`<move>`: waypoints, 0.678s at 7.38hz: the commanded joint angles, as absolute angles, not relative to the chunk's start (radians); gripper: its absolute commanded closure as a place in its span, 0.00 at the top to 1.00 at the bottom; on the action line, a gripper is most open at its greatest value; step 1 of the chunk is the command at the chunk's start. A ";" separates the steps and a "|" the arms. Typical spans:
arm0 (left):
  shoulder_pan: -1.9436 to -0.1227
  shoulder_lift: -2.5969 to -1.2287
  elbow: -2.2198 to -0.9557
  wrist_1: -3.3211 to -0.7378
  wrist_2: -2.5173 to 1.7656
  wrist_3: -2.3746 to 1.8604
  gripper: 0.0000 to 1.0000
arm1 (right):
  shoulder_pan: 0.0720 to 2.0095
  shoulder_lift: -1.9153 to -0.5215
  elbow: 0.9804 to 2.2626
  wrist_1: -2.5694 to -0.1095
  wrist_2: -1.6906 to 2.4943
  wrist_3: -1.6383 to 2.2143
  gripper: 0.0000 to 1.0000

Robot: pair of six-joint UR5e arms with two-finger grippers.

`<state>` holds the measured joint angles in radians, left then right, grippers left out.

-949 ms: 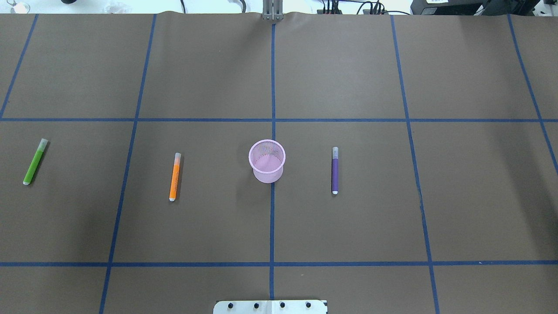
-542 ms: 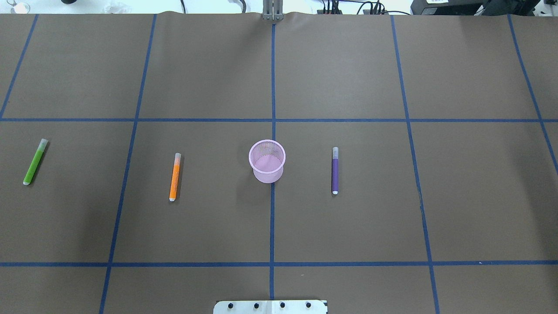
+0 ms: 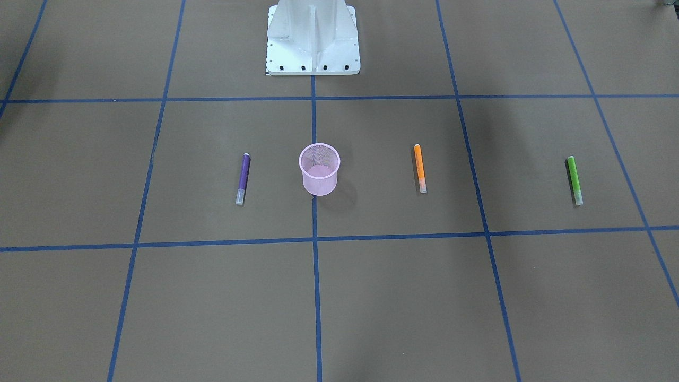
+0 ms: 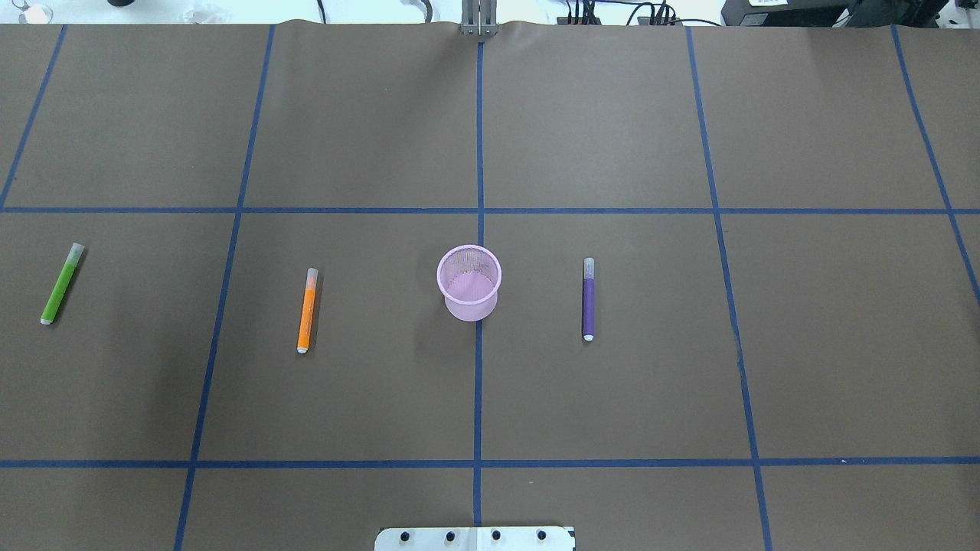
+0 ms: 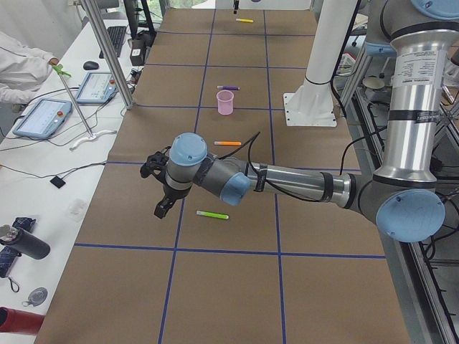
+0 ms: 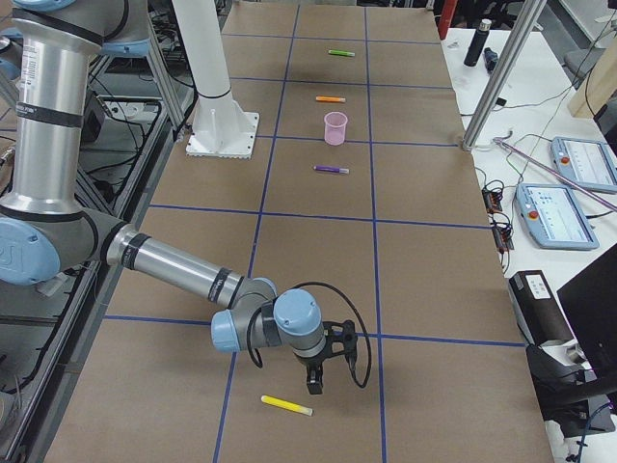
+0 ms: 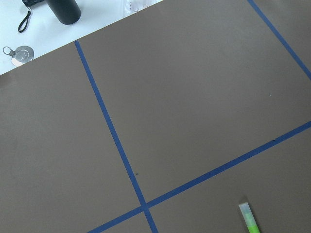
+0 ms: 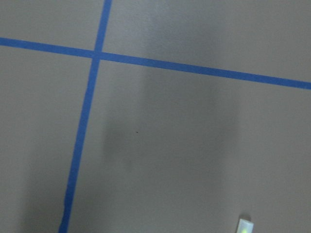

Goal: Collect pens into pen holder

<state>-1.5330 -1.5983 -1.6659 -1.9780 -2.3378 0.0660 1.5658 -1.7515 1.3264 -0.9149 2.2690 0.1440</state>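
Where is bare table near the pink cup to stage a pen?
Between the pen holder and the orange pen; likewise between it and the purple pen, a narrower gap. The far squares beyond the holder are bare. Nowhere crowded.

Bright, even light, a soft shadow beside the pen holder [image 3: 319,170], right wrist view blurry

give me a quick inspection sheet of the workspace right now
surface: brown paper with blue tape grid
job's things: pen holder upright, empty; purple pen, orange pen, green pen, yellow pen lying on the paper
clutter: nothing seen
grippers: left gripper near green pen, right gripper near yellow pen; both open
cables: black cable looped at each wrist
surroundings: tablets and bottle on side bench
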 commanded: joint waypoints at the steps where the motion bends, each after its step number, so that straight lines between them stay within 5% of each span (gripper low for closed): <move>1: -1.531 -1.598 -1.666 -1.980 -2.338 0.066 1.00 | 1.568 -1.720 1.130 -0.734 2.267 0.251 0.90; 5: -1.531 -1.595 -1.664 -1.988 -2.338 0.067 1.00 | 1.566 -1.729 1.075 -0.681 2.220 0.307 0.69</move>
<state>-1.5310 -1.5966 -1.6655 -1.9827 -2.3378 0.0674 1.5675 -1.7271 1.0911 -0.6963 2.2440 0.3029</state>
